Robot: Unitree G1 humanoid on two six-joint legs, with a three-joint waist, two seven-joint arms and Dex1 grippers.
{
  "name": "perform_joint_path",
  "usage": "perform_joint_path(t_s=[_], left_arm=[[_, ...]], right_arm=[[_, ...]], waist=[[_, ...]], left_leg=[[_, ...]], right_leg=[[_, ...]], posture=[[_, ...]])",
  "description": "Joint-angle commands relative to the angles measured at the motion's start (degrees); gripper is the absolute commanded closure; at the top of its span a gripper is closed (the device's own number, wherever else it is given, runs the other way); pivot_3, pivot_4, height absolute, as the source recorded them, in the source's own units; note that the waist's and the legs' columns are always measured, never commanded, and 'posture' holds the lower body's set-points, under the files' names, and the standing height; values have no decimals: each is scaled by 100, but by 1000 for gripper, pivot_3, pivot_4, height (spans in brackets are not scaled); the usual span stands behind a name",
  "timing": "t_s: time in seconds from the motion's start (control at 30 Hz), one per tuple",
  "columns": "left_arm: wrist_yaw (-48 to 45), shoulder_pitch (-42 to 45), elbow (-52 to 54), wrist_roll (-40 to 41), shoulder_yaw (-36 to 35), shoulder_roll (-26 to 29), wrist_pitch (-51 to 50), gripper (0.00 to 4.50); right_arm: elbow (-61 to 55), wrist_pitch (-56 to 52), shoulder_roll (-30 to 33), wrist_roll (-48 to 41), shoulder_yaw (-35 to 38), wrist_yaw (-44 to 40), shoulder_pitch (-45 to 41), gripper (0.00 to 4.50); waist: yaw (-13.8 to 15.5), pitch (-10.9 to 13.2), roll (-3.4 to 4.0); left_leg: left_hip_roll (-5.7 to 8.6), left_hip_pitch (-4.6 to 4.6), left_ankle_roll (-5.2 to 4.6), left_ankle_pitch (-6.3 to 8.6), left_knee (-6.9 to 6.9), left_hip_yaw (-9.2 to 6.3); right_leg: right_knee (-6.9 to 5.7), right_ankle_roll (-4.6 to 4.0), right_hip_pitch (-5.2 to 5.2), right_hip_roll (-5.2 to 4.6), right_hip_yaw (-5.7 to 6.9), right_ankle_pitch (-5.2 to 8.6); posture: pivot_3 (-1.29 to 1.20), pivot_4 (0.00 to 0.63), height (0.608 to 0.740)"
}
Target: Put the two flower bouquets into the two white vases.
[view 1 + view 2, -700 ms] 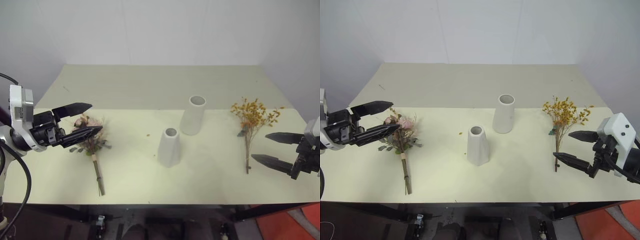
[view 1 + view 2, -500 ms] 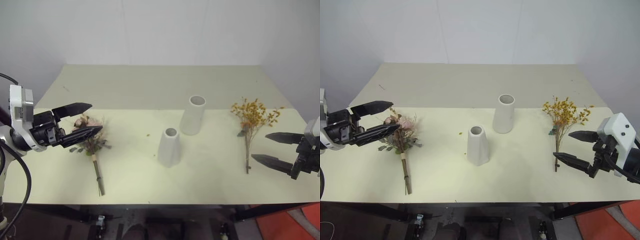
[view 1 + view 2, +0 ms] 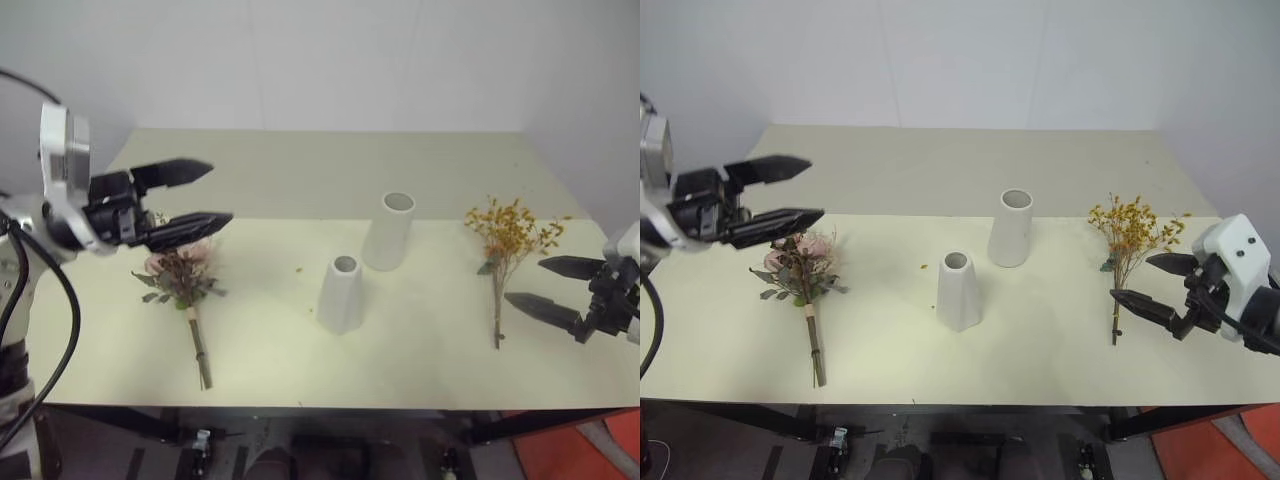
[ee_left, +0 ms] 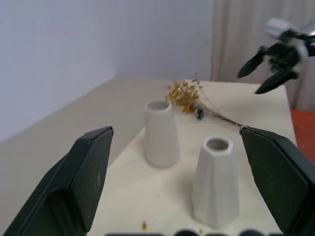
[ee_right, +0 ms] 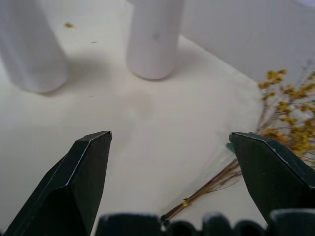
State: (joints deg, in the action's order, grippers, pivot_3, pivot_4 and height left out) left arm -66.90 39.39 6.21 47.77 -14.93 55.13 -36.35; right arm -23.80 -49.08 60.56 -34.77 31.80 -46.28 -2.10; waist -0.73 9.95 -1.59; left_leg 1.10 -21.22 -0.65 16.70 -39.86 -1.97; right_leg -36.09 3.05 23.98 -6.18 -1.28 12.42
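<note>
Grippers gape empty: left gripper [image 3: 203, 194] above the roses [image 3: 180, 273], right gripper [image 3: 528, 284] beside the orange spray [image 3: 508, 233]; vases [image 3: 340, 293] between.

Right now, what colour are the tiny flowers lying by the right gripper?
Orange-yellow, on the spray of tiny dried blossoms; clearest in the right eye view.

left tool [image 3: 200, 195] raised, fingers apart, empty | right tool [image 3: 540, 285] low, fingers apart, empty

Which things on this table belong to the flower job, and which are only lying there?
Belong to the job:
- pink rose bouquet
- orange-yellow dried bouquet
- taller white vase
- shorter tapered white vase

Only lying there:
- small crumb on the table
</note>
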Motion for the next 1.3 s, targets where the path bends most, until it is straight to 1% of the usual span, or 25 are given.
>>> perform_joint_path(t_s=[0.03,0.13,0.23,0.37,0.43,0.5,0.73,0.93,1.27,1.3], left_arm=[[-630,921,-728,-562,807,-156,281,15],[-1281,1908,-1552,-1297,1666,-386,578,15],[-1741,2707,-2375,-1899,2229,-767,944,15],[-2179,3379,-3141,-2292,2508,-1211,1197,15],[-2321,3657,-3481,-2509,2601,-1399,1355,15],[-2484,3838,-3717,-2650,2691,-1494,1505,15],[-2560,4064,-4011,-2644,3005,-1539,1782,15],[-2560,3968,-3918,-2545,3048,-1507,1796,15],[-2560,3754,-3627,-2544,2862,-1448,1597,15],[-2560,3738,-3601,-2552,2838,-1439,1574,2]], right_arm=[[179,-999,166,9,-385,741,-696,0],[416,-1776,105,73,-936,1244,-1416,0],[754,-2490,-127,292,-1462,1825,-2180,0],[1136,-2843,-397,608,-1853,2283,-2740,0],[1361,-2852,-500,851,-2031,2506,-2848,0],[1534,-2863,-602,969,-2052,2592,-2877,0],[1897,-2729,-882,1147,-2027,2568,-2971,0],[2040,-2658,-978,1218,-2178,2478,-3180,0],[4007,-1823,-1336,1807,-2964,2307,-4015,0],[4152,-1743,-1366,1855,-3005,2283,-4065,181]], waist=[[-10,0,0],[-16,0,0],[-15,0,0],[-15,0,0],[-15,1,1],[-14,1,1],[-25,1,2],[-34,2,4],[-60,4,7],[-65,4,7]], left_leg=[[0,-1,0,0,0,0],[1,-8,0,-1,1,0],[3,-21,0,0,-4,1],[3,-47,-1,-1,-9,-1],[2,-73,-2,0,-21,-6],[3,-88,-4,0,-31,-12],[3,-88,-8,3,-39,-13],[3,-87,-8,3,-44,-15],[3,-88,-8,3,-43,-14],[3,-88,-8,3,-43,-15]], right_leg=[[-2,-1,2,1,1,0],[0,-2,7,4,0,-1],[2,-1,15,3,1,0],[4,0,36,4,2,1],[-2,1,52,4,8,0],[-4,2,55,4,16,0],[-6,5,55,3,15,-1],[-7,5,55,3,15,-1],[-9,6,55,3,14,-2],[-12,6,55,3,14,-2]], posture=[[0,150,740],[0,150,740],[0,150,740],[0,150,740],[0,150,740],[0,150,740],[0,150,740],[0,150,740],[0,150,740],[0,150,740]])
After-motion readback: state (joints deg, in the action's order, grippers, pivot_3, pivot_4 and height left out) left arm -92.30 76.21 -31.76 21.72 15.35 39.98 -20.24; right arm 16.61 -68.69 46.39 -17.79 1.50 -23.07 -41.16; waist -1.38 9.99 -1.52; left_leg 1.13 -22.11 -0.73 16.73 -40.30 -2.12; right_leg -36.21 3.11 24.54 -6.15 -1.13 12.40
